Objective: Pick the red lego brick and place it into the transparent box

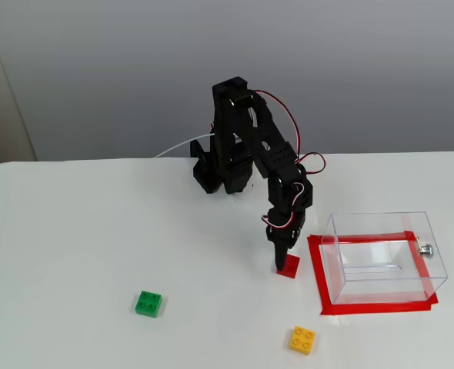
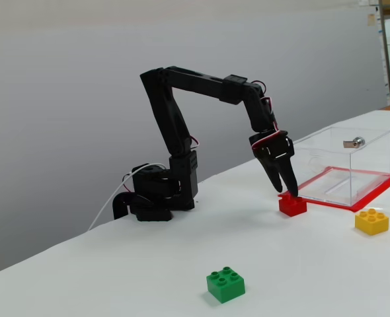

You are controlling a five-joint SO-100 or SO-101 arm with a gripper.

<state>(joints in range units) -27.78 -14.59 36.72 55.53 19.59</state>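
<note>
The red lego brick point(image 1: 291, 267) point(image 2: 293, 206) rests on the white table just left of the transparent box in a fixed view. My black gripper point(image 1: 281, 260) point(image 2: 287, 191) points straight down at it. Its jaws form a narrow V, with the tips down at the brick's top and near side, closed on it. The transparent box point(image 1: 423, 265) point(image 2: 373, 142) is empty. It has a silver knob point(image 1: 425, 248) point(image 2: 357, 142) and stands inside a red tape outline point(image 1: 317, 273) point(image 2: 380, 191).
A green brick point(image 1: 149, 304) point(image 2: 225, 284) lies on the table well to the left in both fixed views. A yellow brick point(image 1: 302, 340) point(image 2: 371, 221) lies in front of the box. The arm's base point(image 1: 219, 173) point(image 2: 152, 198) stands at the back.
</note>
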